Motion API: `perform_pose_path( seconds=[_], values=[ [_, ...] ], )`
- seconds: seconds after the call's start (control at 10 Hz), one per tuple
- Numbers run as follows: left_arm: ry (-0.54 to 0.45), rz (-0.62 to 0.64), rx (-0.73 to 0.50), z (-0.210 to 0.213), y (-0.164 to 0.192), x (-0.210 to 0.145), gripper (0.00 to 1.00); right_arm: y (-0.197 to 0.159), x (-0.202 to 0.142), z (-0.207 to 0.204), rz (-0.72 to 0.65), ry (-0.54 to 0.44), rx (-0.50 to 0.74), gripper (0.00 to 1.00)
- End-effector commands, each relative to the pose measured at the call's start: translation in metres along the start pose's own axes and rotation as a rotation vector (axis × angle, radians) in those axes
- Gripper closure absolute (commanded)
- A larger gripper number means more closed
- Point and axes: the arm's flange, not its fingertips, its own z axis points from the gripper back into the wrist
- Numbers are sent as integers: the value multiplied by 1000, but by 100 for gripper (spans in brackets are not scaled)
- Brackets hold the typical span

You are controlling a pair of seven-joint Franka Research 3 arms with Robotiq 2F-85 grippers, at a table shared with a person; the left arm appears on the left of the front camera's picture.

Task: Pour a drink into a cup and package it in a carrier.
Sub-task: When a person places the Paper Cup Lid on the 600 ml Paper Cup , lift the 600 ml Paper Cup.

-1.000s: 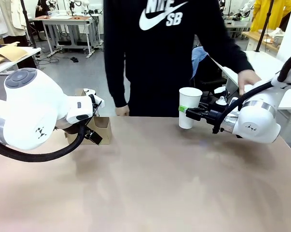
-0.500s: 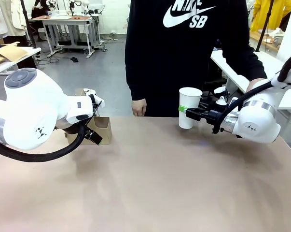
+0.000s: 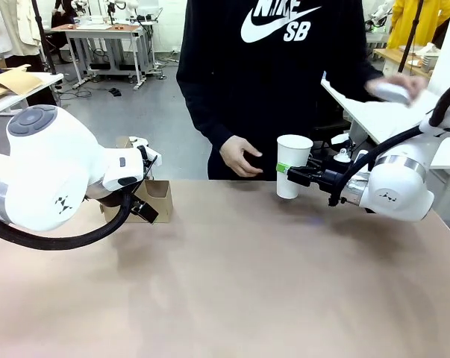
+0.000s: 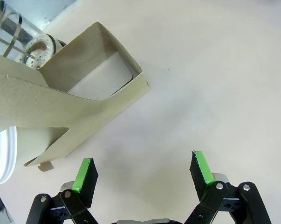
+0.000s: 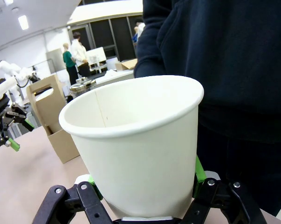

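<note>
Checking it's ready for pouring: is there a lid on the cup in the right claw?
No, the cup is open at the top, its bare inside showing.

cup (image 3: 292, 165): plain white paper inside and out, no print
carrier (image 3: 156, 200): plain brown cardboard, greyer on its inner faces
glass jug (image 4: 17, 35): clear, with silver metal bands
left claw (image 4: 144, 169): black links, bright green pads
right claw (image 3: 292, 173): black, with green pads against the white cup
left arm (image 3: 45, 171): glossy white shell, grey cap and ring, black cable
right arm (image 3: 396, 190): white shell, silver-grey band, black cable
table (image 3: 247, 283): even pale beige, unpatterned
person's sweatshirt (image 3: 232, 74): black, with a white swoosh logo and white letters on the chest
floor (image 3: 127, 127): grey
</note>
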Motion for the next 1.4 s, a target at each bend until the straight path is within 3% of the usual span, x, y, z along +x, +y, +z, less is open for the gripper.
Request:
perform_pose_path(
  seconds=[0.0, 1.3],
  values=[
    [-1, 1, -1, 0, 0, 0, 0, 2, 3, -1, 6, -4, -3, 20],
    [-1, 1, -1, 0, 0, 0, 0, 2, 3, -1, 6, -4, -3, 20]
  ],
)
